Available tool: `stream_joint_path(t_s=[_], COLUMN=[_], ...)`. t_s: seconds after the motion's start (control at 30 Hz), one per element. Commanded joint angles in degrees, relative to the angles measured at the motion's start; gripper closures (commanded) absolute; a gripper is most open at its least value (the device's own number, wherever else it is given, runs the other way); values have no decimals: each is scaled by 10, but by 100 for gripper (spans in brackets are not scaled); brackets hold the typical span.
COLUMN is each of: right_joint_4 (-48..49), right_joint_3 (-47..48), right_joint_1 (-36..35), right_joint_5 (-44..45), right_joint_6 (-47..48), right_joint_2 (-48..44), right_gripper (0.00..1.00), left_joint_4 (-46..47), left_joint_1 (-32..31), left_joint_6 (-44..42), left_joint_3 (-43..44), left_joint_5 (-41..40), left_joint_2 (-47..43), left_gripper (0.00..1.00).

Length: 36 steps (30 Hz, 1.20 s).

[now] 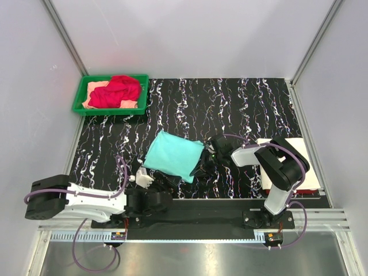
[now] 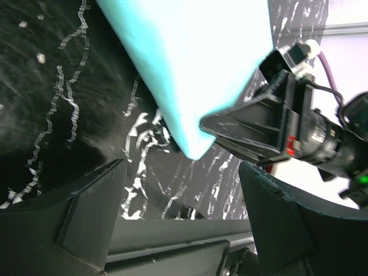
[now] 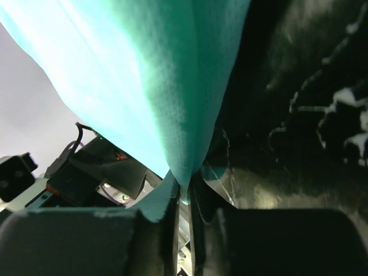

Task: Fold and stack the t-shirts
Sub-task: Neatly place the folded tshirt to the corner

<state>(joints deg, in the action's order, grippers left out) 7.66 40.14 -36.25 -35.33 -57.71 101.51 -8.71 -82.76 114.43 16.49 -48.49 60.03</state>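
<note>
The mint-teal t-shirt point(image 1: 173, 156) lies folded in a rectangle on the black marbled table. My right gripper point(image 1: 203, 161) is at its right edge and is shut on a pinch of the teal cloth point(image 3: 172, 98), as the right wrist view point(image 3: 184, 192) shows. My left gripper point(image 1: 165, 194) is open and empty just in front of the shirt's near corner point(image 2: 195, 146), apart from it, with bare table between its jaws point(image 2: 181, 172). A red t-shirt point(image 1: 118, 90) and a peach one point(image 1: 93, 99) lie crumpled in the tray.
The green plastic tray point(image 1: 79, 99) stands at the back left. A folded cream-white shirt point(image 1: 292, 147) on something red point(image 1: 296, 189) lies at the right, partly under the right arm. The metal rail runs along the near edge point(image 1: 190, 221).
</note>
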Motion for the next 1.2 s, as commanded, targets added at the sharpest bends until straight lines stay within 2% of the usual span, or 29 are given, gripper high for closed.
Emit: stream_joint_path(t_s=[0.0, 0.17, 0.33, 0.47, 0.57, 0.7, 0.83, 1.17], right_joint_4=[-30, -57, -21, -20, -14, -16, -15, -13], right_joint_3=[21, 40, 33, 31, 26, 26, 20, 12], right_joint_1=[-5, -5, -5, -5, -5, -6, -5, -5], right_joint_5=[10, -7, -44, -54, -62, -66, -71, -78], right_joint_6=[-7, -6, -40, -47, -57, -59, -60, -57], right_joint_2=[-39, -45, -30, -31, -37, -43, -46, -43], right_gripper=[88, 98, 100, 100, 100, 99, 100, 99], left_joint_4=[76, 115, 205, 343, 408, 440, 429, 519], left_joint_1=[-2, -1, -1, 2, 11, 15, 57, 100], left_joint_6=[49, 55, 30, -4, -18, 2, -24, -33], left_joint_3=[-20, -34, -56, -93, -102, -89, -62, -55], left_joint_5=[-53, -65, -59, -64, -54, -60, -16, 39], left_joint_2=[13, 39, 66, 107, 155, 201, 221, 292], left_gripper=[17, 18, 17, 19, 23, 30, 29, 29])
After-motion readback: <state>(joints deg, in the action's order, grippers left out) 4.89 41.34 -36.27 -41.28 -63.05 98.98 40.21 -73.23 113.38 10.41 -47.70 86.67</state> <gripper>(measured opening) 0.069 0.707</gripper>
